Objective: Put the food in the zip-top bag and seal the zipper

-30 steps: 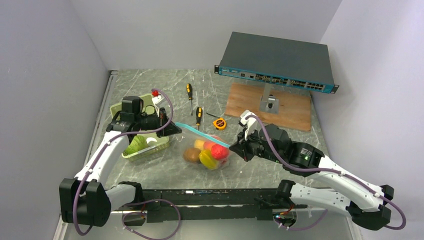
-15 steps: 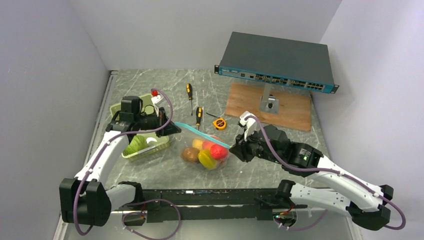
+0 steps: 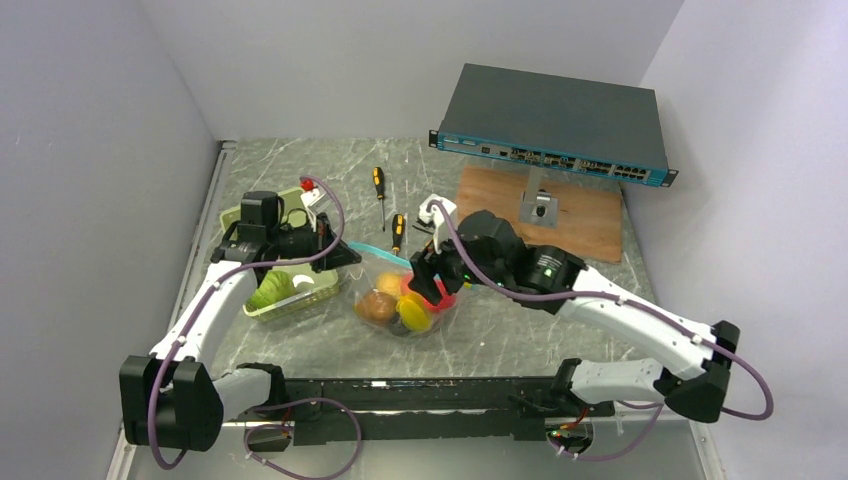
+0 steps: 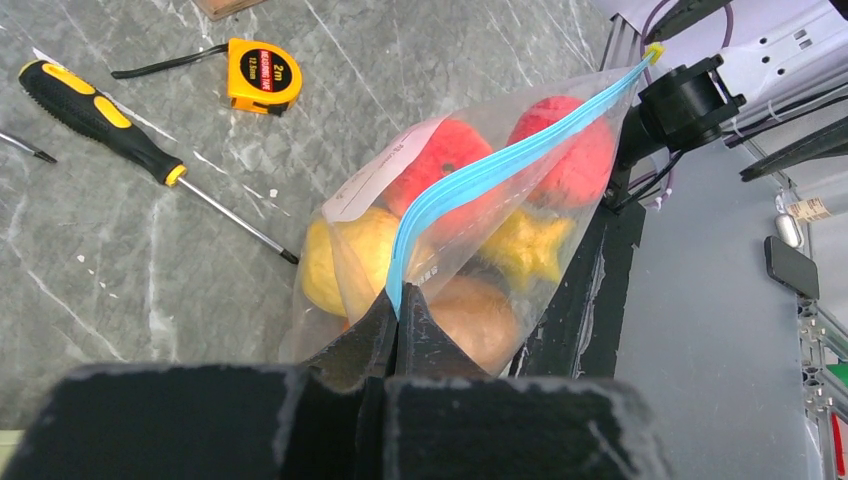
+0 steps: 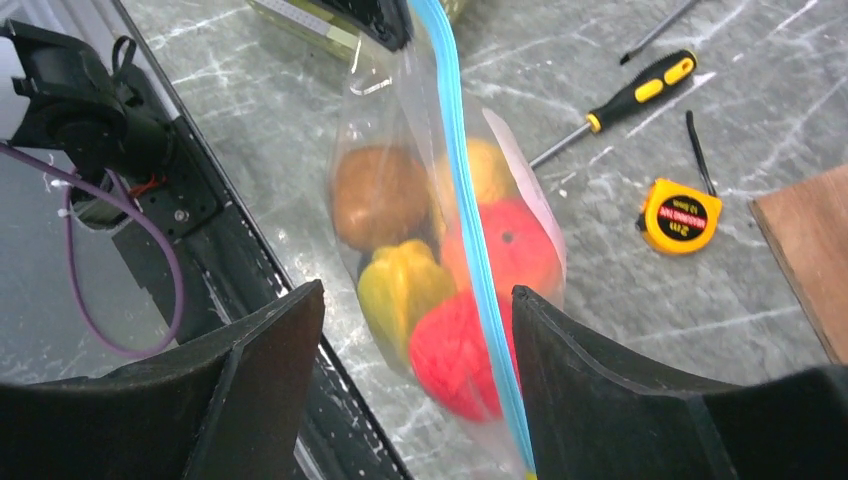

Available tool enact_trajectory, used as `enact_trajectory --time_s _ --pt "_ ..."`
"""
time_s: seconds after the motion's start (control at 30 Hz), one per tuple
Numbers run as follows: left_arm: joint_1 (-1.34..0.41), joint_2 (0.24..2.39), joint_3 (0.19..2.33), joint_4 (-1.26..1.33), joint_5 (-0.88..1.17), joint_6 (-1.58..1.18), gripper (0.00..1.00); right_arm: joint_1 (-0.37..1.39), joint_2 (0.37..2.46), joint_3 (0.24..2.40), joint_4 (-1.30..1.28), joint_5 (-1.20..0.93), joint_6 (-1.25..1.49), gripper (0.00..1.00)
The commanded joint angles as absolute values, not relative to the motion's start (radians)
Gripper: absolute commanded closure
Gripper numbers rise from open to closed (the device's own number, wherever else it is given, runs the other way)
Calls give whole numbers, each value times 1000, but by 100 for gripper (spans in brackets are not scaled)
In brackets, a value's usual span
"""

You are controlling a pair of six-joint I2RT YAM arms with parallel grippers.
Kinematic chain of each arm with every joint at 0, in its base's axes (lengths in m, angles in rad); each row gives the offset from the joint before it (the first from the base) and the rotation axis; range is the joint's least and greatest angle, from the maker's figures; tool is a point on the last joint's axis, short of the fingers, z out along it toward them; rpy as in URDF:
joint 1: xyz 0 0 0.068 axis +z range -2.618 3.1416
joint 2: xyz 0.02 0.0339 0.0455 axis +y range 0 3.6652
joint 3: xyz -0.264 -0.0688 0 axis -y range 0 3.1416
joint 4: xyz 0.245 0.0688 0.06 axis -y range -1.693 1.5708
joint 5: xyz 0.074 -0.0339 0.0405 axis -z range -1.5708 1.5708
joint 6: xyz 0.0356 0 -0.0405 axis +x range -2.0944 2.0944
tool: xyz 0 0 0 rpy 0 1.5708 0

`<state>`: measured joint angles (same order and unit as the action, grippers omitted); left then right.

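Note:
The zip-top bag hangs just above the table, holding the food: red, yellow and brown toy fruits. My left gripper is shut on the left end of the teal zipper, which runs straight away from its jaws. My right gripper hovers over the bag's middle, open wide. In the right wrist view the zipper passes between its fingers, close to the right one, with neither finger pressing it.
A pale green tray with a green fruit sits left of the bag. Two screwdrivers and a yellow tape measure lie behind it. A network switch stands on a wooden board at the back right.
My right gripper let go of the zipper's right end, opened wide and swung left over the bag. The bag's right end stayed up. The left arm held still.

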<state>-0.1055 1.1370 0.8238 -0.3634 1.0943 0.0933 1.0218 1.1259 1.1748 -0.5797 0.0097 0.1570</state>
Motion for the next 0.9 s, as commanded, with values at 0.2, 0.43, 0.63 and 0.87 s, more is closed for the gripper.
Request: enact_trajectory --time_s 0.2,0.43,0.63,0.87 --pt "-138 1115 846 -340 1139 138 100 942 1326 1313 -472 -164 116 31" --pt "-152 1107 847 -337 1179 143 100 900 1380 1300 -431 -271 147 44" --pt "-162 1091 845 -333 1193 145 100 874 1370 1242 -396 -286 192 77" --pt "-167 1084 845 -322 1207 135 100 870 1324 1168 -362 -261 224 72"
